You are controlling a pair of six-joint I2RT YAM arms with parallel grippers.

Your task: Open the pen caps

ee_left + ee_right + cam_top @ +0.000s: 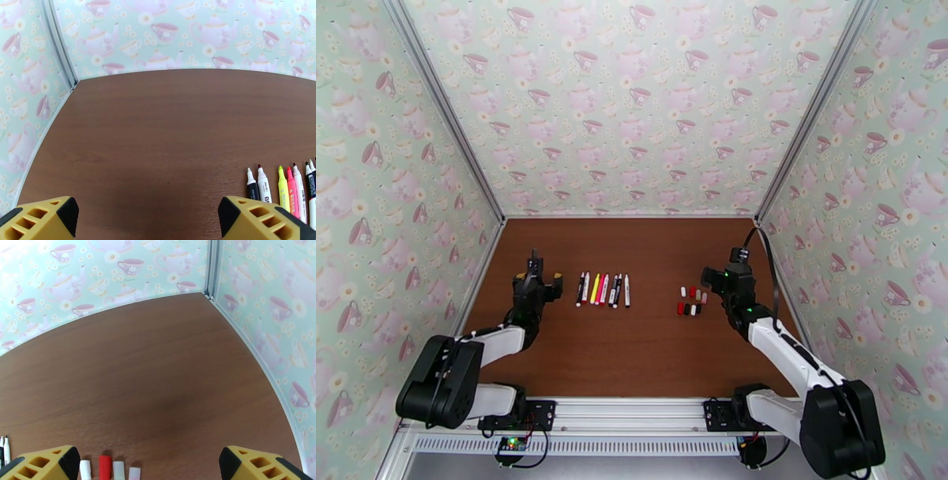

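Observation:
Several pens lie side by side in a row left of the table's middle, uncapped tips pointing away, mostly white barrels plus a yellow and a pink one. In the left wrist view the pens sit at the lower right. The pen caps, small black, red, white and pink cylinders, are clustered right of centre. A few of the pen caps show at the bottom of the right wrist view. My left gripper stands open and empty just left of the pens. My right gripper stands open and empty just right of the caps.
The brown table is boxed in by teacup-patterned walls at the back and both sides. Bare wood lies between the pens and the caps, and across the far half. An aluminium rail carries the arm bases at the near edge.

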